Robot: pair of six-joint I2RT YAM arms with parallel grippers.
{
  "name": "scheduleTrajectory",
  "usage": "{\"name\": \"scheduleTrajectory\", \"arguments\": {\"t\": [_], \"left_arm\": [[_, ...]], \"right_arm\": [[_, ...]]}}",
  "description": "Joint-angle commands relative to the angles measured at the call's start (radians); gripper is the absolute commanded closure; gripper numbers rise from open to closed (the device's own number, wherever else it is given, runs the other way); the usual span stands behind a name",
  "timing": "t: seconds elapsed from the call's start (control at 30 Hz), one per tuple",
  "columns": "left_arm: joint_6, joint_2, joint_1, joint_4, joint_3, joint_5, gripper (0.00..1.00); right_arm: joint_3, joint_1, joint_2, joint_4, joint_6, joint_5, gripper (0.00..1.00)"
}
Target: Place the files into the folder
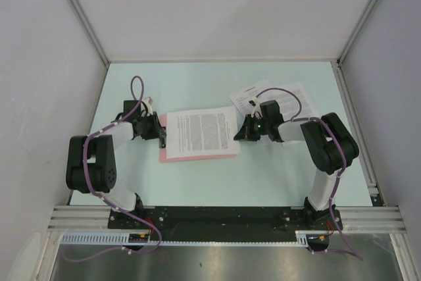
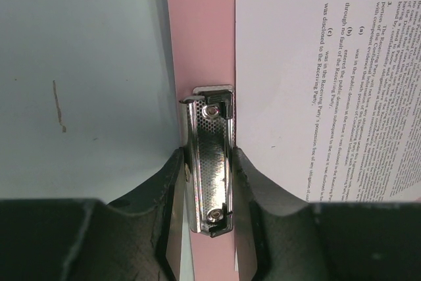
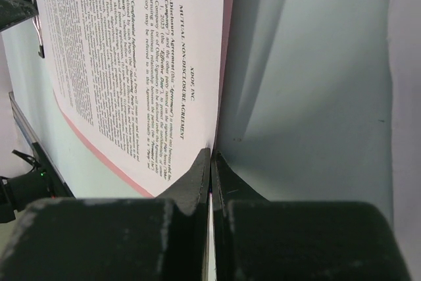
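The pink folder (image 1: pixel 197 153) lies flat mid-table with a printed sheet of the files (image 1: pixel 200 129) on top. My left gripper (image 1: pixel 162 133) sits at the folder's left short edge. In the left wrist view its jaws (image 2: pixel 210 159) are closed on the metal clip (image 2: pixel 210 162), which fills the gap between them. The sheet's edge (image 2: pixel 329 64) runs right beside the clip over the pink board (image 2: pixel 200 31); whether it lies under the clip I cannot tell. My right gripper (image 1: pixel 241 133) is shut on the sheet's right edge (image 3: pixel 164 64), fingers (image 3: pixel 197 176) pinched together, pink showing alongside (image 3: pixel 228 31).
More printed sheets (image 1: pixel 289 93) lie at the back right, partly under the right arm. White walls close in the pale table (image 1: pixel 131 83) on the left, the back and the right. Both arm bases stand at the near edge.
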Motion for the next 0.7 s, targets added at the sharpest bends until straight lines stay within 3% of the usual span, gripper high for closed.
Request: {"name": "scheduleTrajectory", "arguments": {"t": [0.0, 0.5, 0.57, 0.67], "left_arm": [[-0.022, 0.001, -0.032, -0.087, -0.043, 0.213, 1.00], [-0.057, -0.006, -0.015, -0.027, -0.087, 0.309, 1.00], [-0.043, -0.008, -0.015, -0.067, -0.073, 0.273, 1.00], [0.024, -0.028, -0.041, -0.173, -0.027, 0.106, 1.00]], "right_arm": [[-0.005, 0.007, 0.065, -0.107, -0.071, 0.149, 1.00], [-0.005, -0.006, 0.107, -0.093, -0.074, 0.149, 1.00], [-0.005, -0.013, 0.109, -0.101, -0.079, 0.149, 1.00], [-0.003, -0.008, 0.097, -0.105, -0.077, 0.149, 1.00]]}}
